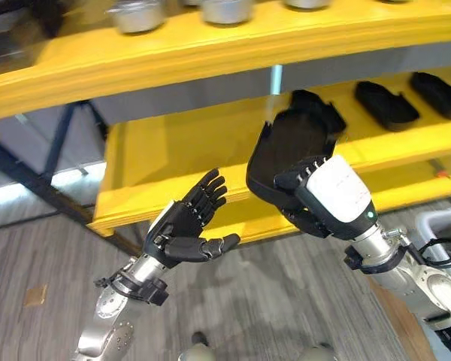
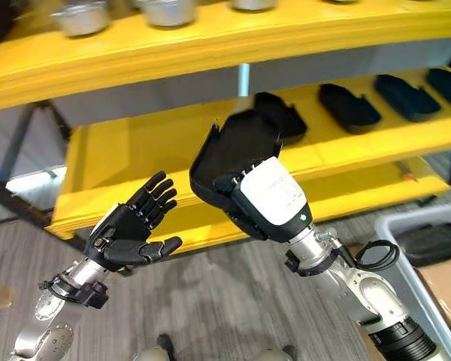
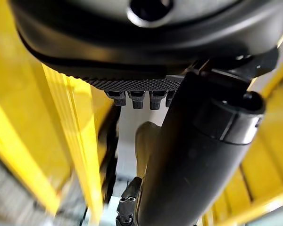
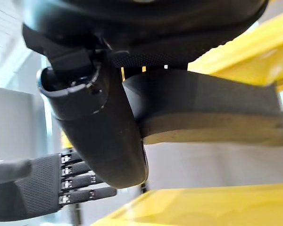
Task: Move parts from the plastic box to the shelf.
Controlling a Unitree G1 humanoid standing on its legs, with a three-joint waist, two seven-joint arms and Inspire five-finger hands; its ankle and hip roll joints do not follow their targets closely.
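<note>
Right hand (image 2: 267, 197) raised before yellow shelf (image 2: 135, 158), fingers gripping black part (image 2: 237, 147). Left hand (image 1: 182, 226) raised, fingers spread, holding nothing. Right eye view adds grey plastic box (image 2: 406, 259) lower right.

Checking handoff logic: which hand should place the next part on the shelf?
Right. The right hand already grips a black part in front of the yellow shelf; the left hand is open and holds nothing.

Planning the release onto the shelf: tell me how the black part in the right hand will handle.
The black part probably stays stiff: it holds its moulded shape though the right hand grips only its lower end. It seems light for its size, a thin hollow shell. Set down flat on the yellow shelf, it should rest steadily, like the other black parts there.
</note>
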